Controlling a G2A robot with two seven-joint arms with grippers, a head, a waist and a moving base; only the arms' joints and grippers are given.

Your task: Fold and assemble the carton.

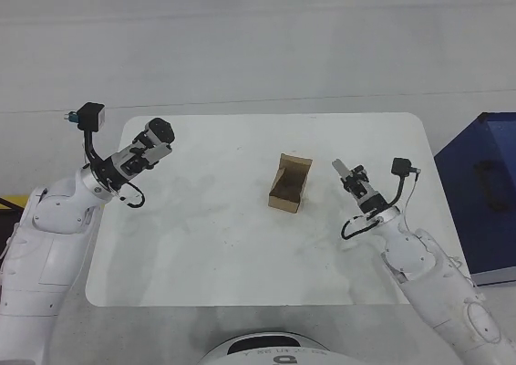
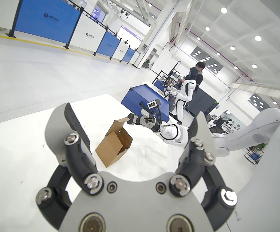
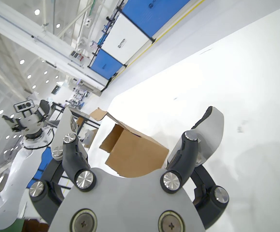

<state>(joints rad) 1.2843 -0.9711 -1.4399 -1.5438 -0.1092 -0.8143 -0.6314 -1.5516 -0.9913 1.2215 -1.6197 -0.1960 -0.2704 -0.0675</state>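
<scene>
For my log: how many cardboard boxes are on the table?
1. The open box stands on the table, slightly right of its middle. None seems hidden.

Noted a white counter (image 1: 212, 255), broad and flat, rounded at the corners that could be seen. Bore faint grey scuffs across its middle, some of them between the centre and the right edge, and a few small dark specks toward the left edge. Held one thing directly on its surface: a brown cardboard carton (image 1: 291, 182). Stood a little right of the centre, in the far half, well apart from every edge. Was open, with the bare brown inside showing and one flap raised on the side toward the far edge. Rested on the surface, turned slightly askew to the counter's edges.
</scene>
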